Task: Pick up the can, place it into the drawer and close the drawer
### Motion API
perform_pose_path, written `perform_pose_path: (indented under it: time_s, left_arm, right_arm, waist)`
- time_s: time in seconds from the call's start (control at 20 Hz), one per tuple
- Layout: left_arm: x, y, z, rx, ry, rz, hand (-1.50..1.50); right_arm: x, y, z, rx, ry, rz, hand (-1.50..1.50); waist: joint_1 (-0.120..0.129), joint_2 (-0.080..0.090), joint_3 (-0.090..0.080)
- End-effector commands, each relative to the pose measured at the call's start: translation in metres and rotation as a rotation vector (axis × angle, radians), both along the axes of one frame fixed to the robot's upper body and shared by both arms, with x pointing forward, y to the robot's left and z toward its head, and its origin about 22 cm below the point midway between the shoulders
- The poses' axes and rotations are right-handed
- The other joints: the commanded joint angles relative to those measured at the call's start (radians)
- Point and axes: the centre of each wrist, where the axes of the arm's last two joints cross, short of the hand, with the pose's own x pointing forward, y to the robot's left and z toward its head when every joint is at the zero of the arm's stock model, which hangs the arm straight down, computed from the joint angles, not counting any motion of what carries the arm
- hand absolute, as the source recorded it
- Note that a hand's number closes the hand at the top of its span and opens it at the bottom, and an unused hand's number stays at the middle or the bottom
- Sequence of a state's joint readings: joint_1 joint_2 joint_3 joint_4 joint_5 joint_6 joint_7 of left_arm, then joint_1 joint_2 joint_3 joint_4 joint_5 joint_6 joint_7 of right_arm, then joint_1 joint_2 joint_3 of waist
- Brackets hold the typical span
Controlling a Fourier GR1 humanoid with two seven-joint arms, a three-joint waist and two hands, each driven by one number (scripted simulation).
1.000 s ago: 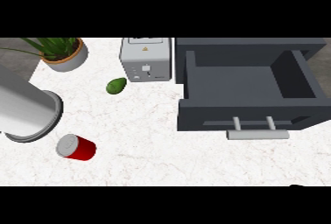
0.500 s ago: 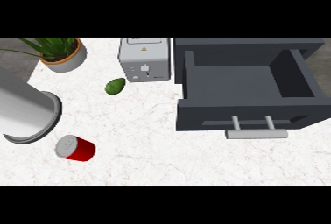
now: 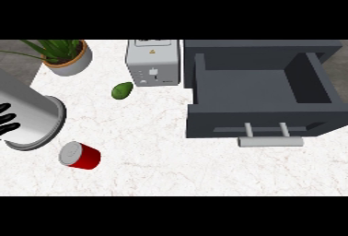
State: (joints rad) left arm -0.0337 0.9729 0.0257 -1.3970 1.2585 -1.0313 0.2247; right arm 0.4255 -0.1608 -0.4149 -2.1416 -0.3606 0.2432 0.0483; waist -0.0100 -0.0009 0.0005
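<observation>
One red can (image 3: 80, 156) stands upright on the counter (image 3: 170, 161), lower left, well apart from the single open drawer (image 3: 262, 94) at right. One avocado (image 3: 122, 90), one toaster (image 3: 154, 62), one plant (image 3: 65, 55). The left hand (image 3: 5, 120) is cut off at the edge; its finger state is unclear. The right hand is out of view.

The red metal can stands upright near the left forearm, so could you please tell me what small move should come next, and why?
Probably lower the left hand toward the red metal can, since the can stands untouched on the white marble counter and the dark grey drawer already stands open.
</observation>
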Motion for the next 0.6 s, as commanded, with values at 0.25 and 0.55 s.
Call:
perform_pose_path:
  time_s: [0.25,0.55]
  left_arm:
    - [0.017,-0.036,-0.035,0.033,0.023,0.003,-1.50]
    - [0.023,-0.048,-0.071,0.065,0.027,-0.007,-1.50]
  right_arm:
    - [-0.020,-0.007,0.000,-0.025,0.016,-0.014,-1.50]
    - [-0.018,-0.020,0.006,0.007,-0.001,-0.003,-1.50]
  waist:
    - [0.001,0.000,-0.001]
    - [0.000,0.001,-0.001]
